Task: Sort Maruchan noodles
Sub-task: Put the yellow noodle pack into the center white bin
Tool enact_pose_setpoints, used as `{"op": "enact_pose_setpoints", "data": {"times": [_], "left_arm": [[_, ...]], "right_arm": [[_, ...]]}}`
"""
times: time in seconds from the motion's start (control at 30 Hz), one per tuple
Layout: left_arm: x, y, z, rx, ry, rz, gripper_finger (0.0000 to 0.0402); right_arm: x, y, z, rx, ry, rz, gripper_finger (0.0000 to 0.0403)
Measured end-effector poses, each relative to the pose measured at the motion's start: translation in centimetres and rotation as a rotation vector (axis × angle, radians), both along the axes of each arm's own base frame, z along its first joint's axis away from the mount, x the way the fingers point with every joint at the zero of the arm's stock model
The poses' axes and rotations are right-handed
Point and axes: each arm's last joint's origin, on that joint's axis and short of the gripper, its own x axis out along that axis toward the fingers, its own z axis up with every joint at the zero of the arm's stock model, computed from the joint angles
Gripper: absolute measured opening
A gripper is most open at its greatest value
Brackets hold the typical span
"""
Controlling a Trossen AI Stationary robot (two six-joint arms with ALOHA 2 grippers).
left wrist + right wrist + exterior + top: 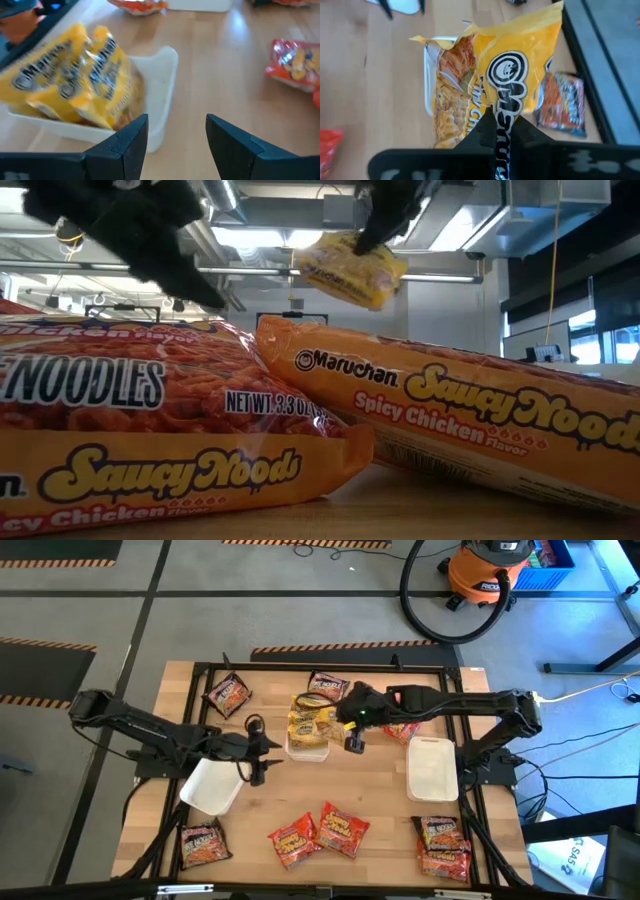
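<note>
My right gripper (502, 131) is shut on a yellow Maruchan packet (512, 75), which hangs in the air (352, 270) over a white tray (308, 747) near the table's middle. More yellow packets (75, 75) lie in that tray. My left gripper (176, 137) stands open just left of the tray, with nothing between its fingers. It shows at the table's left in the high view (268, 750). Dark packets (228, 693) lie along the far edge and red-orange ones (343, 828) along the near edge. My right gripper pinches the yellow packet between its two fingers at one printed end (504, 112). The fingers slant down from the table's right side. The packet hangs below them, crumpled and tilted, lifted clear of the tray and the packets in it.
A second white tray (212, 785) lies under my left arm and a third (432, 768) at the right. A dark packet and a red-orange one (443, 845) are stacked at the near right corner and a dark one (205, 845) lies near left. Two red-orange packets (450, 420) fill the low view's foreground.
</note>
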Motion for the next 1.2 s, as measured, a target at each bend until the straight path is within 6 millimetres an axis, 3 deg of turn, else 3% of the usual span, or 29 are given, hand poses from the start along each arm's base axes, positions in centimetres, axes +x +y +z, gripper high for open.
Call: {"op": "enact_pose_setpoints", "data": {"times": [0.23,0.57,0.93,1.2], "left_arm": [[-1.9,0.5,-2.5,-0.006,-0.103,0.049,0.0192],[-1.9,1.9,-3.7,-0.077,-0.111,0.182,0.0192],[-1.0,1.8,-4.7,-0.075,-0.098,0.186,0.0192],[-0.4,1.8,-5.6,-0.069,-0.078,0.184,0.0192]], "right_arm": [[3.1,0.5,-0.4,-0.070,0.026,0.011,0.0000],[7.3,2.3,-3.1,-0.264,0.103,0.031,0.0000],[9.3,3.0,-7.2,-0.352,0.223,0.050,0.0000],[10.2,3.1,-9.2,-0.340,0.252,0.069,0.0001]]}}
